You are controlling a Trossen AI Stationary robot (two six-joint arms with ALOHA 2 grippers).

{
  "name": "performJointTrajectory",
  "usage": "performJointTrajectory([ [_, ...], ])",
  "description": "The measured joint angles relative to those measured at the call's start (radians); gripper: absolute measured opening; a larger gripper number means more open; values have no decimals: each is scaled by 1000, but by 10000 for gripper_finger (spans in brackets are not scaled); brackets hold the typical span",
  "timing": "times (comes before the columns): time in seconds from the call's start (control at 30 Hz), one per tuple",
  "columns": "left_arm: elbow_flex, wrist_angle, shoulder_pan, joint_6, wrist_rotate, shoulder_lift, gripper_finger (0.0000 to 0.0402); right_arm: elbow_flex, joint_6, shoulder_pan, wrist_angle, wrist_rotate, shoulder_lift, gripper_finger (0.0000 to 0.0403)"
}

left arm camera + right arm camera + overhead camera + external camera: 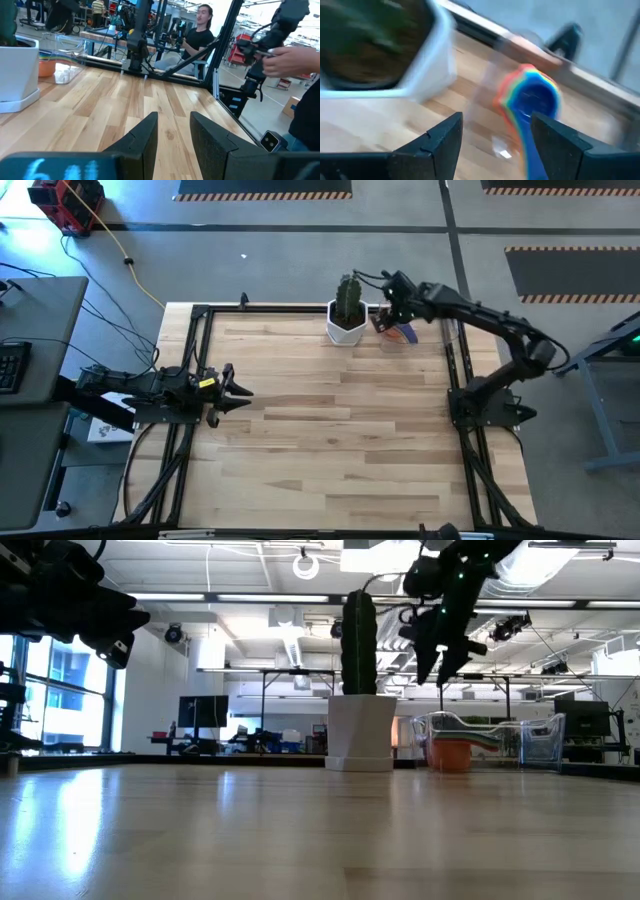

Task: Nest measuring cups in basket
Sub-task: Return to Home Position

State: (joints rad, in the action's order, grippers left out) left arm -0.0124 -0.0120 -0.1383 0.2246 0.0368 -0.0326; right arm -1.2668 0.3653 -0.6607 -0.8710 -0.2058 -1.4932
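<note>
Several measuring cups point(532, 97) sit nested one inside another, a blue one on top, with its handle point(532, 150) sticking out. The stack lies in the clear basket point(500, 740) at the table's far side, just right of the white cactus pot point(347, 325); an orange cup point(450, 754) shows through the basket's wall. My right gripper point(492, 145) hangs open above the basket, tipped downward, with nothing between its fingers; it also shows in the low view point(434, 675). My left gripper point(238, 390) waits open and level at the table's left edge.
The white pot with the tall cactus point(360, 640) stands close beside the basket on its left. A black frame point(300, 308) runs around the table's edges. A person shows in the room beyond the table point(197, 35). Bare wood point(340, 430) fills the table's middle and near side.
</note>
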Motion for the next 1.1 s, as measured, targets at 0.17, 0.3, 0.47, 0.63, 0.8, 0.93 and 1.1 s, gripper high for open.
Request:
performJointTrajectory([
  [0.17, 0, 0, 0, 0, 0, 0, 103, 170, -24, 57, 227, 39, 140, 225],
  [0.3, 0, 0, 0, 0, 0, 0, 103, 325, -33, 62, 386, 106, 289, 225],
  [0.47, 0, 0, 0, 0, 0, 0, 103, 502, -37, 62, 514, 192, 489, 225],
  [0.63, 0, 0, 0, 0, 0, 0, 103, 652, -71, 62, 571, 299, 682, 225],
  [0.8, 0, 0, 0, 0, 0, 0, 103, 802, -58, 89, 680, 383, 846, 225],
  [0.93, 0, 0, 0, 0, 0, 0, 103, 892, -30, 151, 763, 383, 941, 225],
  [1.1, 0, 0, 0, 0, 0, 0, 103, 923, -56, 247, 776, 382, 1002, 225],
])
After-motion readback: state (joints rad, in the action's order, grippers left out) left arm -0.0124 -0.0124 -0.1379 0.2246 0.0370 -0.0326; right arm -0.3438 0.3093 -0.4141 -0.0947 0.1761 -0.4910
